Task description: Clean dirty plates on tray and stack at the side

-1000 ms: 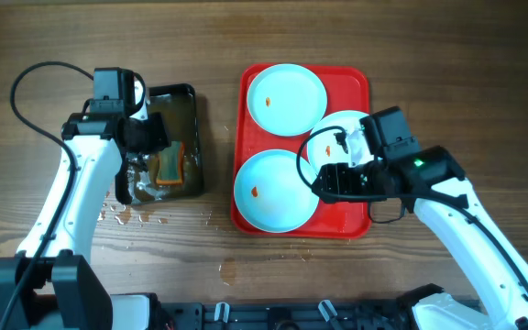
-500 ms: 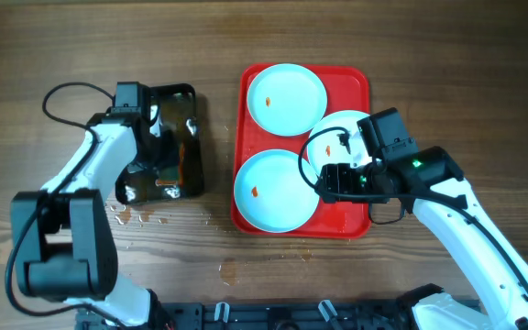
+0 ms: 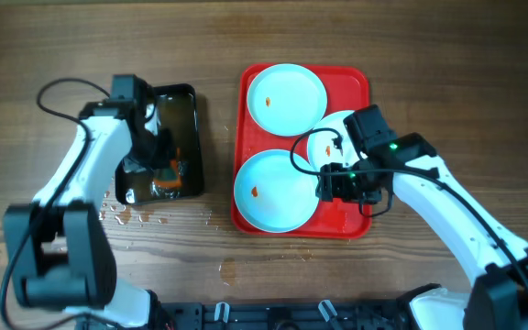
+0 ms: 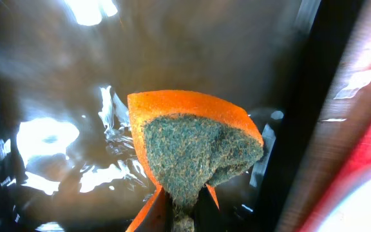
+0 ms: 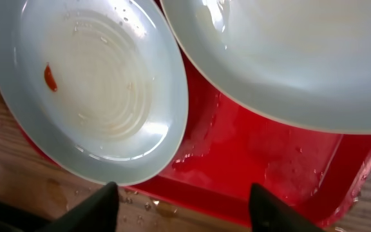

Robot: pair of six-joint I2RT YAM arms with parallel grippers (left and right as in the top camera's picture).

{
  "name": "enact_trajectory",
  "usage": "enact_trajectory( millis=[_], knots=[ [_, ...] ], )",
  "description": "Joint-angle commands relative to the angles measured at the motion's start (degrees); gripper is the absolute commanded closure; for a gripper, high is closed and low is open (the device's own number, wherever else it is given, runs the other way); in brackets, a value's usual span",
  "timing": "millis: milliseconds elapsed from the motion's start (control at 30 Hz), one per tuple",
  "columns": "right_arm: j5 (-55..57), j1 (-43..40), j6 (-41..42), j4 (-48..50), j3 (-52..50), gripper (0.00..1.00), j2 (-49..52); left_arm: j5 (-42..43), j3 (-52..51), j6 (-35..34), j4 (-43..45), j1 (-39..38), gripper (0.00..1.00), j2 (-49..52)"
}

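Overhead, at the left of the frame, we see the black tray [image 3: 189, 101] on the bench [image 3: 62, 37], holding brownish water [image 3: 177, 115]. The left pincer [image 3: 161, 158] is down in it. Its wrist view shows it pinching an orange sponge [image 4: 192, 138] by the lower edge, with the green scouring face toward the lens, above the wet tray floor.

Right of centre sits the red tray [image 3: 356, 81] with all three plates in it. The upper plate [image 3: 286, 98] and lower plate [image 3: 275, 190] each carry a small orange smear. The third plate [image 3: 342, 126] is partly hidden under the right arm.

The right pincer [image 5: 185, 207] hangs with its fingers spread over the red tray's floor, just beside the lower plate's edge. Water beads lie on the red tray's floor.
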Motion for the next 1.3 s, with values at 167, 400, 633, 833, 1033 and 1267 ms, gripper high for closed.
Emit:
enact_trajectory(
  millis=[167, 400, 633, 833, 1033, 1267],
  knots=[
    [3.39, 3.43, 0.94, 5.33, -0.33, 0.45, 8.37, 11.08, 3.85, -5.97, -6.36, -0.22, 0.96, -14.47],
    [3.50, 3.61, 2.99, 11.67, -0.33, 0.64, 16.33, 12.90, 2.91, -6.84, -8.85, -6.51, 0.96, -15.26],
    [2.91, 3.61, 7.19, 13.38, -0.33, 0.96, 18.82, 9.79, 2.82, -15.37, -7.30, -16.02, 0.96, -13.70],
    [3.98, 3.58, 12.85, 12.87, -0.31, 0.96, 18.80, 6.62, 2.82, -19.96, -2.84, -23.15, 0.96, -9.46],
    [8.35, 3.58, 14.03, 10.08, -0.31, 0.96, 18.80, 7.23, 2.82, -22.91, 4.11, -28.72, 0.96, -0.02],
    [10.86, 3.43, 16.13, 8.37, -0.31, 0.96, 18.80, 7.50, 2.82, -22.91, 10.01, -34.10, 0.96, 8.35]
  ],
)
